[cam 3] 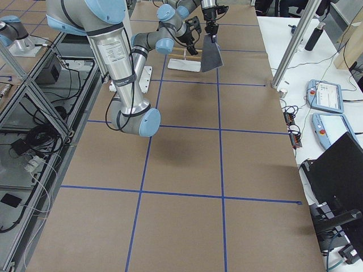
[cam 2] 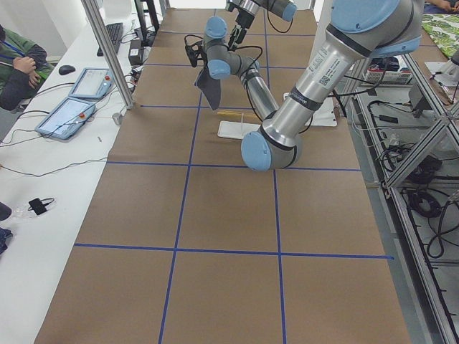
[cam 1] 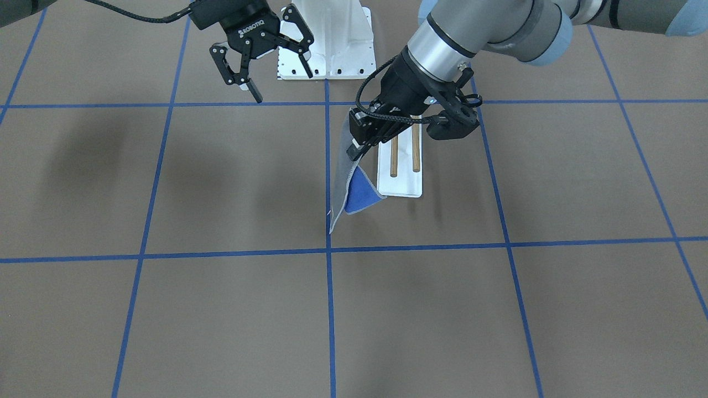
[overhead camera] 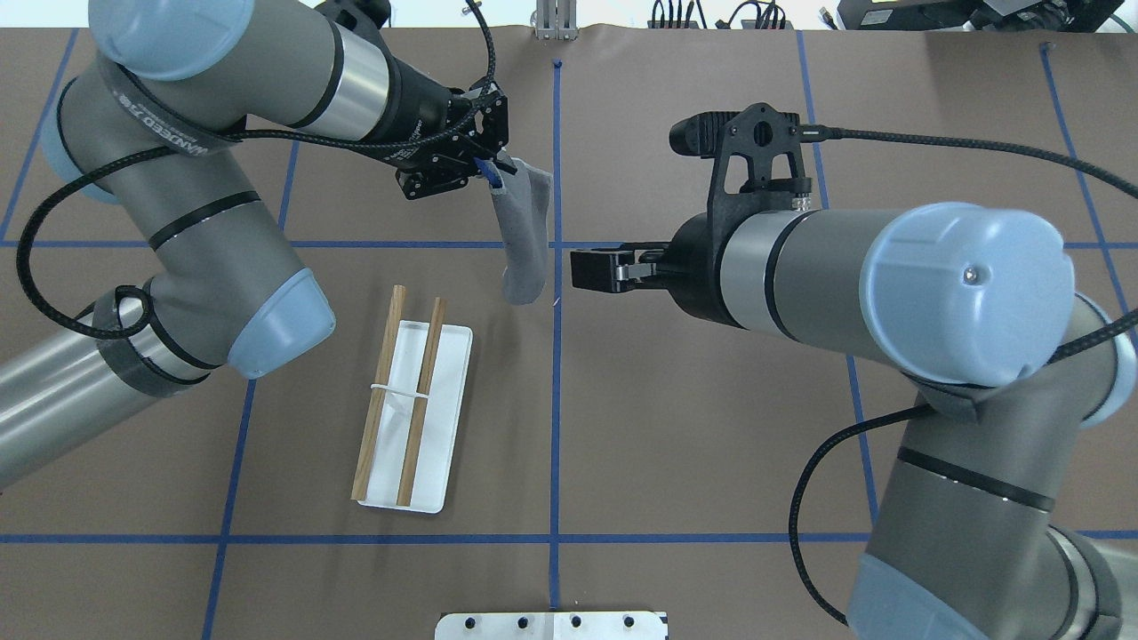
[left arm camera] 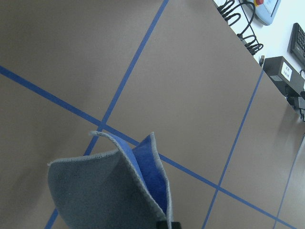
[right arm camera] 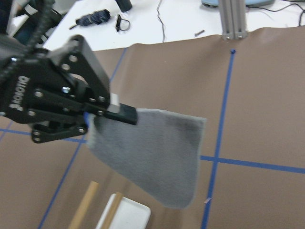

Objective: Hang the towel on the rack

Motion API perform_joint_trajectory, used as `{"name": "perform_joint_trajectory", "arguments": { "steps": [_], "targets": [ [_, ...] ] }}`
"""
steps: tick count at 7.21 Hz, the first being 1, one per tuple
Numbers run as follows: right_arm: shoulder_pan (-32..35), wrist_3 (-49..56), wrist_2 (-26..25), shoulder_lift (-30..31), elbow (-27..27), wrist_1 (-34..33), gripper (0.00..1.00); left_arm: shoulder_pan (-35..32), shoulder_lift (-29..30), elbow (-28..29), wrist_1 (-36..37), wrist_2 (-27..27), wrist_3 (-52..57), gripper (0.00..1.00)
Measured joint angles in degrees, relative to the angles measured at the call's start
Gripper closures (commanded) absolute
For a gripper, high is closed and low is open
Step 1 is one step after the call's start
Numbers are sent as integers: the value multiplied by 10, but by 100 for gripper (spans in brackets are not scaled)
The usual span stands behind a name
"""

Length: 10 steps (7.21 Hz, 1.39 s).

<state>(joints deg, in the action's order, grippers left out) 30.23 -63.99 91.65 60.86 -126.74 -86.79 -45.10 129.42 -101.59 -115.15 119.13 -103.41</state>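
My left gripper is shut on the top corner of the towel, which hangs free above the table, grey side out with a blue fold showing. In the overhead view the left gripper holds the towel beyond and to the right of the rack, apart from it. The rack's two wooden rails stand on a white base. My right gripper is open and empty, facing the towel. The right wrist view shows the towel pinched in the left gripper. The left wrist view shows the towel.
A white bolted metal pedestal stands at the robot's edge of the table, behind the right gripper. Blue tape lines grid the brown table. A side bench with tablets runs along the operators' side.
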Motion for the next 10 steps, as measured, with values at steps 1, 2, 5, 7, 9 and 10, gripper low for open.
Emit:
{"name": "perform_joint_trajectory", "arguments": {
  "steps": [1,2,5,7,9,10],
  "targets": [
    [39,25,48,6,-6,-53,0,-2,-21,-20,0,13,19,100],
    [86,63,97,14,-1,-95,0,-4,-45,-45,0,35,33,100],
    [238,249,225,21,108,-150,0,10,-107,-109,0,59,62,100],
    [310,386,250,28,193,-151,0,16,-163,-135,-1,60,116,100],
    [359,494,254,51,241,-149,0,11,-212,-138,-2,60,180,100],
    [379,533,257,57,261,-148,0,9,-229,-136,-3,60,204,100]
  ]
}}
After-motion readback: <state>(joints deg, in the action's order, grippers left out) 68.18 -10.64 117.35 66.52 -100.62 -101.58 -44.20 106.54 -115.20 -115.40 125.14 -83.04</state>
